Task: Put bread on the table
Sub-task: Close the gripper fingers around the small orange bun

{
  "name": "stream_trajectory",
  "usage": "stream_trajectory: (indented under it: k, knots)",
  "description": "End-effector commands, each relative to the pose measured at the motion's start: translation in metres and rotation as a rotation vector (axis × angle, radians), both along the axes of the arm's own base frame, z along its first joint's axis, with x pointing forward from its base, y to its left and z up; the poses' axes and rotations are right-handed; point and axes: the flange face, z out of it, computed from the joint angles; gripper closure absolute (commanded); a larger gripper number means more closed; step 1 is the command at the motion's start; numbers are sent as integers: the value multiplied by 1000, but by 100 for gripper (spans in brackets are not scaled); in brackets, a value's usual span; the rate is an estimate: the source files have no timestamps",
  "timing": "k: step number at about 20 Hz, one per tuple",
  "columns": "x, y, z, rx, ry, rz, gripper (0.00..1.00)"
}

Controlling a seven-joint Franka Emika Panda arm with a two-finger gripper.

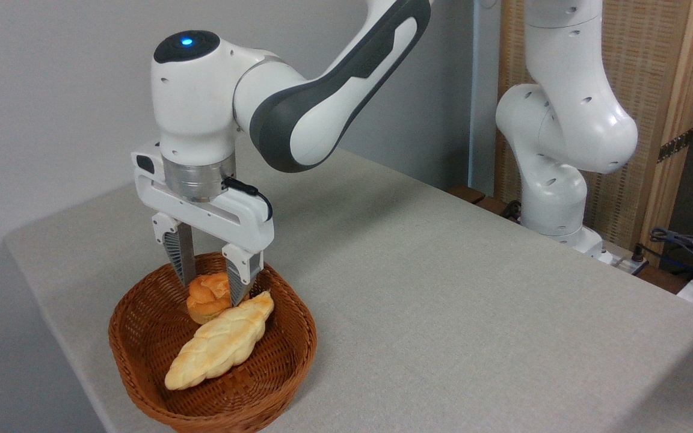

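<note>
The bread (207, 299), a small golden-orange knotted bun, sits at the back of a brown wicker basket (142, 343), which stands on the grey-beige table (443, 288). My gripper (212, 293) reaches straight down into the basket. Its two ribbed fingers (179, 252) stand to the bun's left and right, but the gripper is open and not shut on it. The bun's underside is low in the basket, against the long loaf. I cannot tell whether it is lifted off the basket floor.
A long pale braided loaf (221, 343) lies diagonally in the basket, just in front of the bun and under the right finger. The arm's white base (554, 198) stands at the table's far right edge, with cables (683, 246) beyond it.
</note>
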Motion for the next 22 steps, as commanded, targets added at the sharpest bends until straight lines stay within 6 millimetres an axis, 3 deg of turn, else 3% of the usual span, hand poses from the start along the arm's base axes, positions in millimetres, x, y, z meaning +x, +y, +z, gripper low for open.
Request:
stream_trajectory:
  k: [1,7,10,22]
  knots:
    - [-2,-8,-8,-8,-11,-1,2]
    - [-1,-6,-10,-6,-23,-19,47]
    - [-1,-5,-10,-5,-22,-21,56]
    - [3,6,2,-35,-43,-2,61]
